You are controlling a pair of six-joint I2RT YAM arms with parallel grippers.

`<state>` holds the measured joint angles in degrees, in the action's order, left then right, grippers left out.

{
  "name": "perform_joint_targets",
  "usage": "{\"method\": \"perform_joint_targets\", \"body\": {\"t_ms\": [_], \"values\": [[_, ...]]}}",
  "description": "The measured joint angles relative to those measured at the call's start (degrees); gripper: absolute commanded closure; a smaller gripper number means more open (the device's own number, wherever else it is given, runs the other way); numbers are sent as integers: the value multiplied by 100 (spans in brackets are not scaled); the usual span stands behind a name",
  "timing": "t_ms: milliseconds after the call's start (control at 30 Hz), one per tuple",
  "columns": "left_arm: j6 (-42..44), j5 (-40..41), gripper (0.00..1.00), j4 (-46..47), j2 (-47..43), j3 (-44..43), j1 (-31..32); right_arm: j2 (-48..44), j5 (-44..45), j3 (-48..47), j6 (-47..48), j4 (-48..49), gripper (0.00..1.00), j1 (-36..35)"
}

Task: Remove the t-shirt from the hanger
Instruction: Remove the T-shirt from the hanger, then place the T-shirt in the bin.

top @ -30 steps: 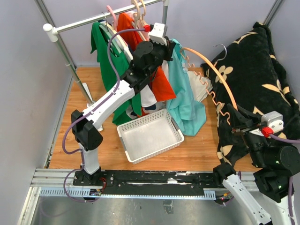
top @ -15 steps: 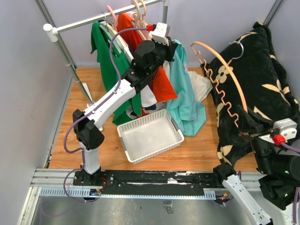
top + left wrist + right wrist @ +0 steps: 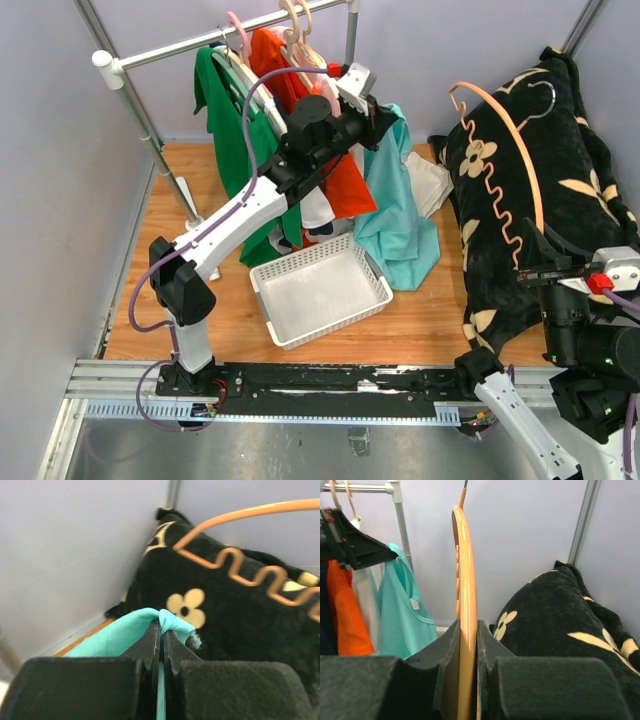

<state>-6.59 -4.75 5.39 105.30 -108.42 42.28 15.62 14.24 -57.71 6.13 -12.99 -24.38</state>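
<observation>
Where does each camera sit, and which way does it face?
Top external: above and behind the arm bases, looking down on rack, basket, left arm, right arm.
Left wrist: faces the black cushion; left gripper shut on the teal t-shirt.
Right wrist: faces the rack; right gripper shut on the orange hanger.
Shared: both wrist views show t-shirt and hanger.

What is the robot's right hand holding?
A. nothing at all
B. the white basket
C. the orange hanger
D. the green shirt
C: the right gripper is shut on the orange hanger, which shows between its fingers in the right wrist view.
</observation>
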Motion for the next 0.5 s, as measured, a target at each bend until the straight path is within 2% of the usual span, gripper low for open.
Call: {"method": "perform_joint_targets", "body": {"t_ms": [233,500], "values": [[98,-654,100,-61,-286,-442,470,57,267,203,-22,72,99,0],[273,-649,99,-125,-1062,-1049,575,68,297,284,-22,118,99,0]]}}
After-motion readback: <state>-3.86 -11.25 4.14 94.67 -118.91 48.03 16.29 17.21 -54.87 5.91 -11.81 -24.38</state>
